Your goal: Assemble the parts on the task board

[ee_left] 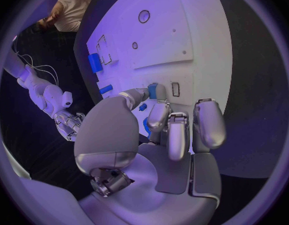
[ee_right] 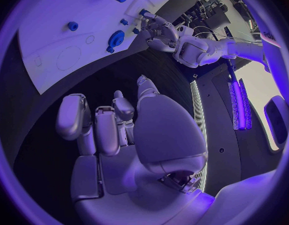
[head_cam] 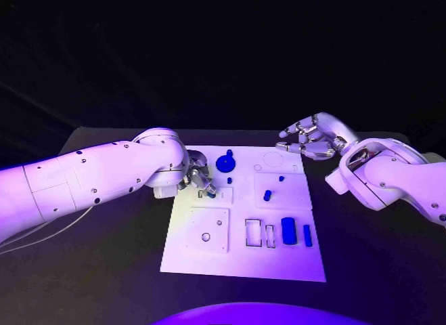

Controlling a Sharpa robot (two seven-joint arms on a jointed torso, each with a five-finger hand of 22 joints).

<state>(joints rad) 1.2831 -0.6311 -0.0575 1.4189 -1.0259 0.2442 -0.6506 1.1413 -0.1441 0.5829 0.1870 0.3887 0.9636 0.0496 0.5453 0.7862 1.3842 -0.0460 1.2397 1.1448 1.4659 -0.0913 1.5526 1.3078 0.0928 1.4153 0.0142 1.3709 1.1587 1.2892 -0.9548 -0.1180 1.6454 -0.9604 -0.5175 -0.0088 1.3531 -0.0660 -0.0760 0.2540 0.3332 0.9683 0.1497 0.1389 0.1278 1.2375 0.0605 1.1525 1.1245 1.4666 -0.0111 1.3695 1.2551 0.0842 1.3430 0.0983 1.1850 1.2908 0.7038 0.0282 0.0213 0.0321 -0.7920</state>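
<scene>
Black table [head_cam: 105, 271], white task board [head_cam: 233, 261], blue parts [head_cam: 288, 230]

Violet light over whole scene, brightest on task board [head_cam: 244, 254]; surroundings near black. Glare on arm shells. Wrist views strongly bent at rims, dark vignette; rims soft.

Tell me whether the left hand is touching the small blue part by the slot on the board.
Touching. The left wrist view shows the left hand pinching the small blue part between thumb and fingertip, above the task board.
</scene>
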